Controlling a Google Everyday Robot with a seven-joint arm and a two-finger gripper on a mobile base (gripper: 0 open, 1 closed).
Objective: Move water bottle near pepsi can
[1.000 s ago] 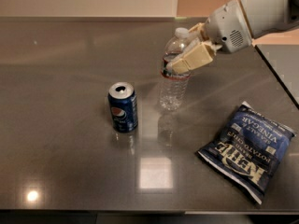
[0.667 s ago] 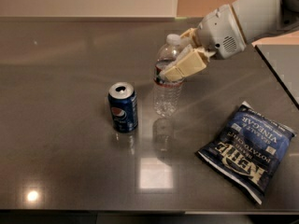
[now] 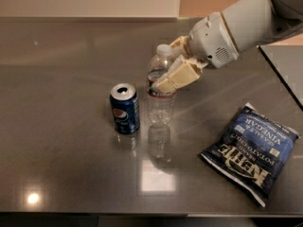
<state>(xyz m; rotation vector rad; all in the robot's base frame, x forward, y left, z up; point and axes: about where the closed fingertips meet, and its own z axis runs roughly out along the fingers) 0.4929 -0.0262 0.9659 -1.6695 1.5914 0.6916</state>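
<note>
The water bottle (image 3: 159, 100) is clear and ribbed with a white cap and stands upright on the grey table (image 3: 66, 70). My gripper (image 3: 173, 72) comes in from the upper right and is shut on the bottle's upper half, its cream fingers (image 3: 177, 77) across the label band. The pepsi can (image 3: 125, 109), blue with a silver top, stands upright just left of the bottle with a small gap between them.
A flat dark-blue chip bag (image 3: 251, 150) with white lettering lies at the right front. A dark table seam or edge (image 3: 281, 74) runs diagonally at the far right. The wall (image 3: 90, 1) borders the table's back edge.
My gripper has carried the bottle to the left and slightly toward the front. The bottle now stands much closer to the can. The can and the bag have not moved.
</note>
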